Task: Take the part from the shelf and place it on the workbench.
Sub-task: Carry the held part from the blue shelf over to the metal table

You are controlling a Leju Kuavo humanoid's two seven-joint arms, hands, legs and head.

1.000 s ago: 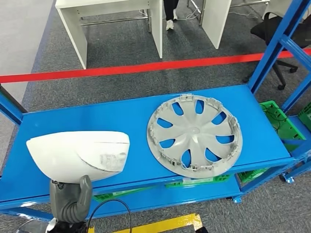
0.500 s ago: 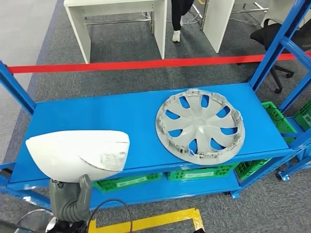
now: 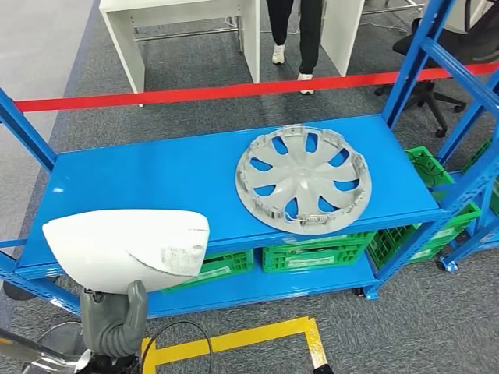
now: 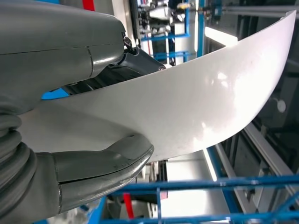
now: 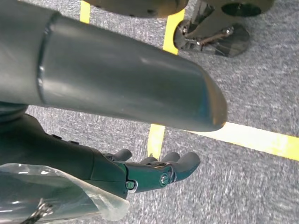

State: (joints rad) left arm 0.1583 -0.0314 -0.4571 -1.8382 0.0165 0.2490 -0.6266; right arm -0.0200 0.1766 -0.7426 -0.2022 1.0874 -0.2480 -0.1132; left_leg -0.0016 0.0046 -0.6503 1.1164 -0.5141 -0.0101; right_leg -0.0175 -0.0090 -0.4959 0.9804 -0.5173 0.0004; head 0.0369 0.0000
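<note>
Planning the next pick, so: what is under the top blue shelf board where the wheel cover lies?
Green crates sit on the lower shelf under the board holding the wheel cover. The board hides their contents. The white part in the left robot hand hides that end.

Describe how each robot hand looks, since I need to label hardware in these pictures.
The left robot hand has a smooth grey shell, a ribbed grey cover at the wrist, a thick grey thumb and darker fingers; a black cable loops below it. The right robot hand has a thick grey thumb and dark fingers.
</note>
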